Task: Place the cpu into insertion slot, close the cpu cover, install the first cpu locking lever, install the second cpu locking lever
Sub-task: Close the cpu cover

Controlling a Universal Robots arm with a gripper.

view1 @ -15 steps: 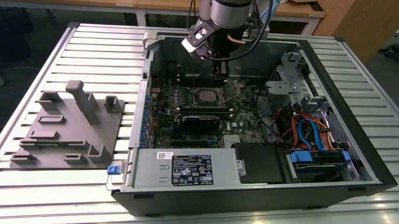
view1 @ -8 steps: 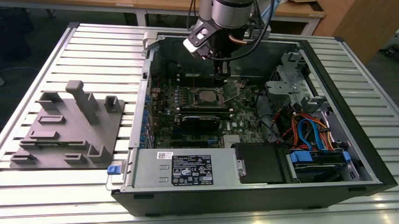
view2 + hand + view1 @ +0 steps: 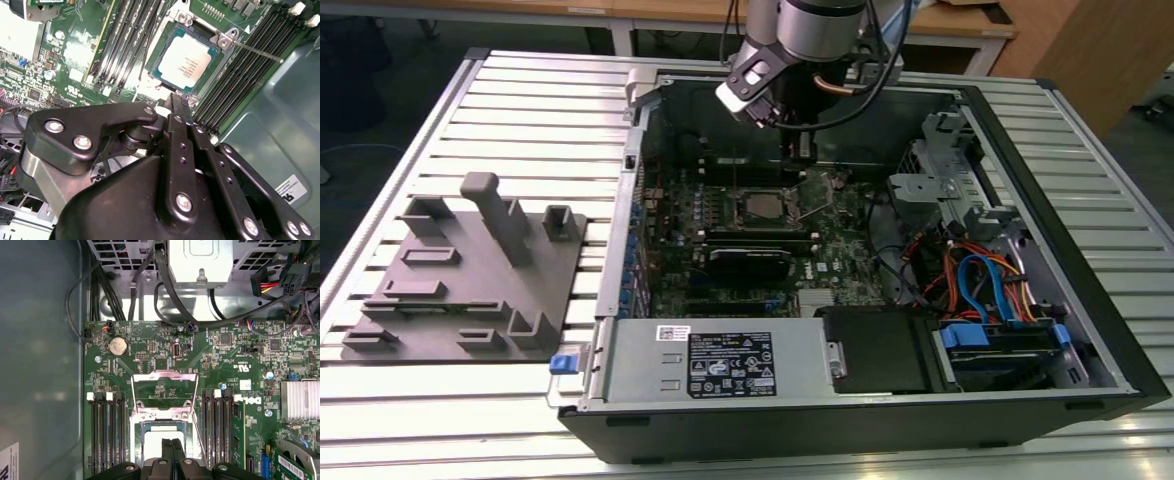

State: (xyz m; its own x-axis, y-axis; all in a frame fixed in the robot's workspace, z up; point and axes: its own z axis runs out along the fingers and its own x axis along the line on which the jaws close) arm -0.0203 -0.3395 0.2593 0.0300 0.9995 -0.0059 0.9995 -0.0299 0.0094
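The cpu (image 3: 186,60), a pale silver square chip, lies flat in the socket on the green motherboard (image 3: 761,206). The cpu cover (image 3: 162,390), a grey metal frame with a big window, stands flipped open away from the socket. A thin metal locking lever (image 3: 255,52) sticks out beside the socket, unlatched. My gripper (image 3: 174,98) hovers just above the socket's near edge, its two black fingers (image 3: 169,452) pressed together with nothing between them. They hide part of the cpu (image 3: 155,446) in the first wrist view. In the exterior view the gripper (image 3: 797,165) hangs inside the case, over the socket's far side.
Black memory slots (image 3: 218,425) flank the socket on both sides. The open computer case (image 3: 1067,300) walls in the board, with a power supply (image 3: 720,365) at the front and coloured cables (image 3: 981,285) on the exterior view's right. A grey fixture plate (image 3: 467,275) lies on the exterior view's left.
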